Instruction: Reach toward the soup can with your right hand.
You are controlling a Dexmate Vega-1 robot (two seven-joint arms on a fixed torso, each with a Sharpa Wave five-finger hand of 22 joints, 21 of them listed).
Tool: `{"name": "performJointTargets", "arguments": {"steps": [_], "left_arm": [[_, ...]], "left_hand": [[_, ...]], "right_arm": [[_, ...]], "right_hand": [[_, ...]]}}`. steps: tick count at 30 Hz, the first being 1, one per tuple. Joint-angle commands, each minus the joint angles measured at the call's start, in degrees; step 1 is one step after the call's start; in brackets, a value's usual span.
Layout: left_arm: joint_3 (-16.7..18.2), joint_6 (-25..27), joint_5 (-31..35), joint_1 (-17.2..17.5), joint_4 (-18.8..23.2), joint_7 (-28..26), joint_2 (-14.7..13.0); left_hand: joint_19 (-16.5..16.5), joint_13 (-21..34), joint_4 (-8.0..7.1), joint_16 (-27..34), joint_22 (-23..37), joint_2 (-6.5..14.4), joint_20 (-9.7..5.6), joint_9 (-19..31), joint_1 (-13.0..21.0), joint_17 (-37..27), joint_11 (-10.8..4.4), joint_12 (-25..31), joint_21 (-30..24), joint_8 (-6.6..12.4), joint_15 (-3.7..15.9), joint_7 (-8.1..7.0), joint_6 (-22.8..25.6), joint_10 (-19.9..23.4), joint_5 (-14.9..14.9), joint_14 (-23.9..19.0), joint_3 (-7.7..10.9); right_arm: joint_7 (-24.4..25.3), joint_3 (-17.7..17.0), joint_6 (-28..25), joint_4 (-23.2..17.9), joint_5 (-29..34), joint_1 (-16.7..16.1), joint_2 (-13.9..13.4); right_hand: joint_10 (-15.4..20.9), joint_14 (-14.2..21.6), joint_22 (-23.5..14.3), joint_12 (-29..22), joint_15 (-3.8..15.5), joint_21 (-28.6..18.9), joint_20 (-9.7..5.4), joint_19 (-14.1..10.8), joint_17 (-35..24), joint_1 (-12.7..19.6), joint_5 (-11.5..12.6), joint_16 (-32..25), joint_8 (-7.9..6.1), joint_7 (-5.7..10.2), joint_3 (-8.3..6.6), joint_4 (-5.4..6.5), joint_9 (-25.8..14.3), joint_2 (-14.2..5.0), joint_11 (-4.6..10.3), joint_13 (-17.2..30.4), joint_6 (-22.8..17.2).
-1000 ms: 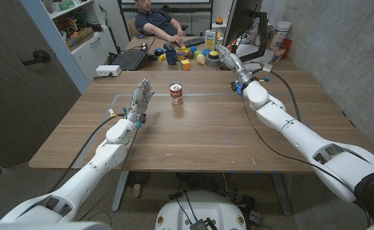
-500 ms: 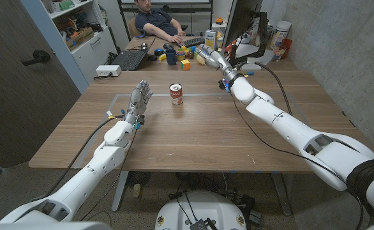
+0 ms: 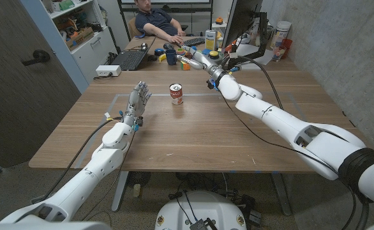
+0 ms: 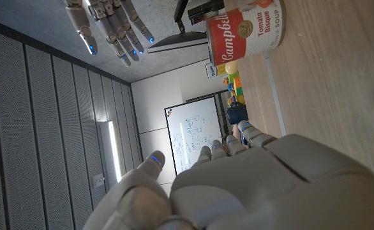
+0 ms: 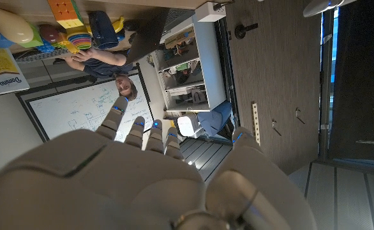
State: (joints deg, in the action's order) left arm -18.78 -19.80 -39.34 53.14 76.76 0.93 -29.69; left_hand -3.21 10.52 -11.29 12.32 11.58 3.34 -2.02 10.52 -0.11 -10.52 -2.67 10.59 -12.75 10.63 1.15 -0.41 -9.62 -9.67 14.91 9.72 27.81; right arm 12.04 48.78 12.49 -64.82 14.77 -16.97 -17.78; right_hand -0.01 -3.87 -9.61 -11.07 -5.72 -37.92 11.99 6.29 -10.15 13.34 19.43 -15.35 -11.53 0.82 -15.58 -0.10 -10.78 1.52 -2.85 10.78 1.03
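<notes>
The soup can (image 3: 176, 94), red and white with a silver top, stands upright on the wooden table (image 3: 193, 137) toward its far side. In the left wrist view the soup can (image 4: 244, 30) reads "Tomato Bisque Soup". My right hand (image 3: 198, 59) hangs in the air behind and to the right of the can, fingers apart, holding nothing. That right hand (image 4: 112, 26) is visible in the left wrist view, well apart from the can. My left hand (image 3: 138, 97) stands left of the can with fingers pointing forward, holding nothing.
A laptop (image 3: 130, 59) and a small white box (image 3: 108, 71) sit at the table's far left. Colourful toys, a yellow box (image 3: 210, 39) and a monitor (image 3: 241, 19) crowd the far edge. A person (image 3: 156, 20) sits behind the table.
My right hand has swung leftward along the far side of the table, closing much of the distance to the can. The left hand has hardly moved.
</notes>
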Motion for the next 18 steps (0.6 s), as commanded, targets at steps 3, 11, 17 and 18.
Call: {"name": "performJointTargets", "arguments": {"steps": [3,11,17,18], "left_arm": [[0.89,0.0,-0.45,2.14,1.51,-0.87,-0.83],[1.11,0.1,-0.56,2.82,2.1,-1.2,-1.06],[1.36,0.12,-0.56,3.21,2.42,-1.62,-1.23],[1.39,0.15,-0.57,3.25,2.46,-1.67,-1.26]], "left_hand": [[-0.3,0.25,0.0,0.22,0.17,7.49,-0.54,0.21,-0.01,-0.11,-0.08,0.3,-0.24,0.36,0.01,-0.14,-6.08,-5.6,0.18,3.37,0.28],[-0.33,0.25,0.0,0.21,0.17,7.45,-0.55,0.21,-0.02,-0.11,-0.09,0.29,-0.23,0.36,0.0,-0.13,-6.05,-5.57,0.17,3.36,0.23],[-0.37,0.25,-0.01,0.19,0.17,7.43,-0.51,0.21,-0.04,-0.12,-0.1,0.28,-0.22,0.34,-0.04,-0.11,-6.09,-5.58,0.17,3.4,0.2],[-0.35,0.25,-0.01,0.19,0.17,7.43,-0.55,0.21,-0.04,-0.12,-0.11,0.27,-0.22,0.34,-0.01,-0.13,-6.08,-5.58,0.17,3.4,0.19]], "right_arm": [[2.88,8.75,-6.31,1.41,14.88,4.24,2.93],[3.36,13.22,-7.53,5.3,19.09,6.17,6.06],[4.32,15.47,-7.17,8.74,20.52,7.65,7.95],[4.5,15.73,-7.13,9.3,20.65,7.88,8.21]], "right_hand": [[-0.15,0.07,-0.11,0.01,-0.03,0.54,0.22,-0.67,0.06,1.77,0.4,0.34,-0.33,0.21,-0.23,-1.04,-0.15,0.21,0.57,0.21,-0.02],[-0.53,0.04,-0.12,0.15,0.02,1.14,0.23,-0.98,0.06,3.4,0.71,0.61,-0.32,0.26,-0.41,-1.98,-0.17,0.22,0.64,0.22,0.08],[-0.95,-0.15,-0.13,0.26,0.24,1.7,0.26,-1.4,0.05,4.47,0.94,0.94,-0.29,1.31,-0.31,-2.61,-0.19,0.41,0.8,0.23,0.03],[-1.11,-0.14,-0.14,0.3,0.25,1.91,0.27,-1.52,0.04,4.77,1.02,1.01,-0.3,1.95,-0.23,-2.79,-0.2,0.49,1.13,0.23,-0.08]]}}
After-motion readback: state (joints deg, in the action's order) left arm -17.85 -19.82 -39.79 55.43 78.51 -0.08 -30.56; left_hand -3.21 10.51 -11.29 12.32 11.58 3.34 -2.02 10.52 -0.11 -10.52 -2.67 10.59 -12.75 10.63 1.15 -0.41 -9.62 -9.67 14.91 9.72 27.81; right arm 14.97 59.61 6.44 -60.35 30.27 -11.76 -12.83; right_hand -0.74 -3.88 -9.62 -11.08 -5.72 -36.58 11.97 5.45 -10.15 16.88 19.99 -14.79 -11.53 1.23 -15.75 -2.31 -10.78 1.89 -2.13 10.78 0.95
